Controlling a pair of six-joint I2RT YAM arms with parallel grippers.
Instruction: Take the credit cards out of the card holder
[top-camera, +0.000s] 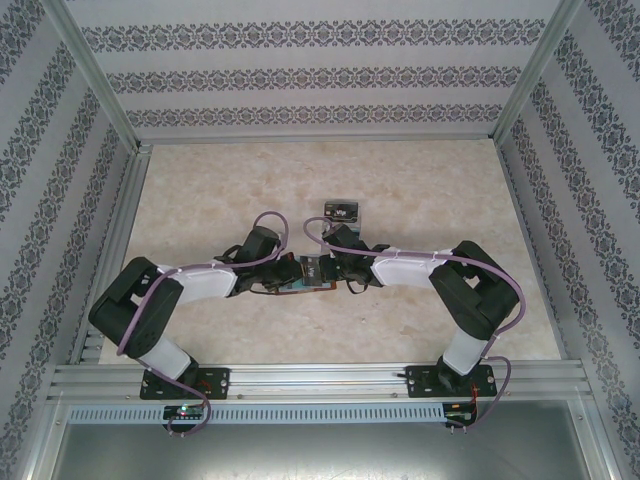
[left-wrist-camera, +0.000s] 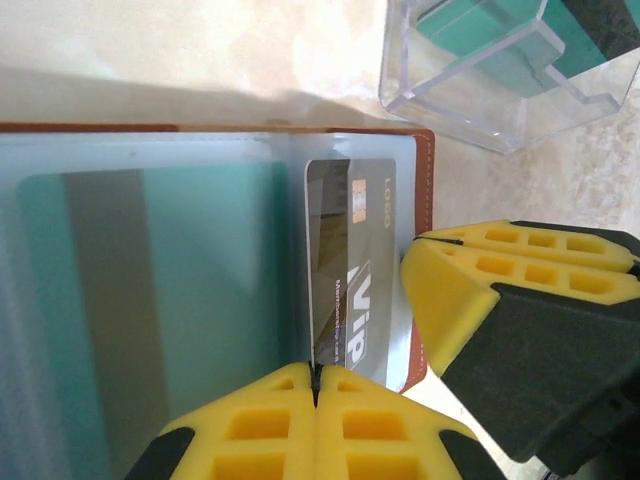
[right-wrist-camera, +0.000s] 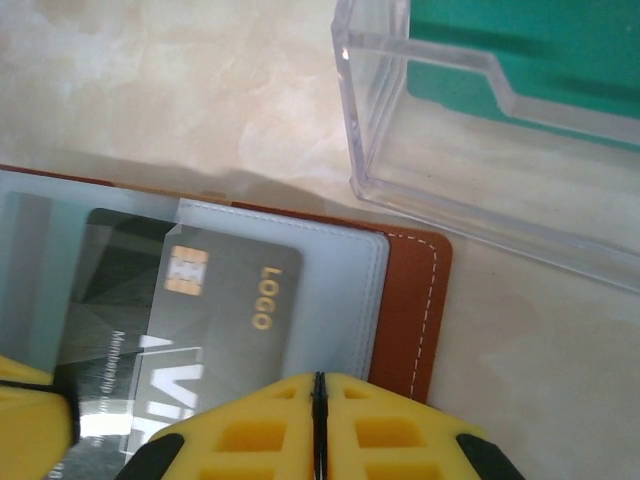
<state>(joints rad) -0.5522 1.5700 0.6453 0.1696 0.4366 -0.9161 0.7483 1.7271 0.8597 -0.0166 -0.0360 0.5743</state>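
The card holder lies open mid-table, brown leather with blue-grey clear sleeves. A dark grey credit card marked VIP and LOGO sticks partly out of its sleeve. My left gripper is shut on that card's edge. My right gripper is shut on the sleeve edge of the holder beside the leather rim. In the left wrist view its yellow fingers sit just right of the holder. A teal card with a grey stripe shows under the sleeves.
A clear plastic box holding a teal card stands on the marble tabletop just beyond the holder, also visible from above as the box. Patterned walls and metal frame rails enclose the table.
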